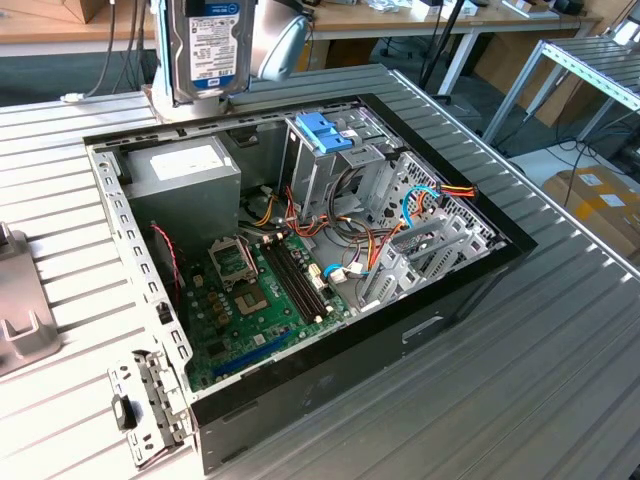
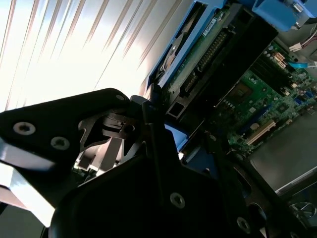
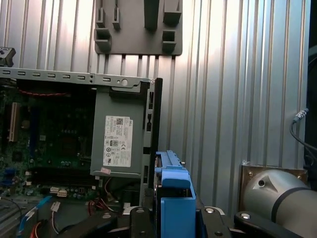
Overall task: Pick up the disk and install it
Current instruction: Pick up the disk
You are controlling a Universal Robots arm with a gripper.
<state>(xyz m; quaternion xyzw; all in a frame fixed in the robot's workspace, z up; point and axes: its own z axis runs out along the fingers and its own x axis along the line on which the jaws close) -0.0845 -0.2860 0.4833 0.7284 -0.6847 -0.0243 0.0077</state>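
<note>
The disk [image 1: 210, 48] hangs upright above the back edge of the open computer case [image 1: 455, 300], its white label with a blue band facing the exterior view. My gripper [image 3: 176, 220] is shut on it, and in the first wrist view the disk's blue rail [image 3: 173, 191] stands between the black fingers. In the second wrist view the disk [image 2: 198, 54] reaches out from the gripper [image 2: 163, 124] over the green motherboard [image 2: 257, 104]. The metal cage with a blue plastic top [image 1: 325, 135] stands inside the case, towards the exterior view's right of the disk.
A grey power supply box [image 1: 185, 170] with a white sticker fills the case's back corner below the disk. Cables [image 1: 420, 205] run beside the cage. A grey fixture plate [image 1: 20, 320] lies on the ribbed metal table [image 1: 540, 380]. A cardboard box [image 1: 600, 200] sits off the table.
</note>
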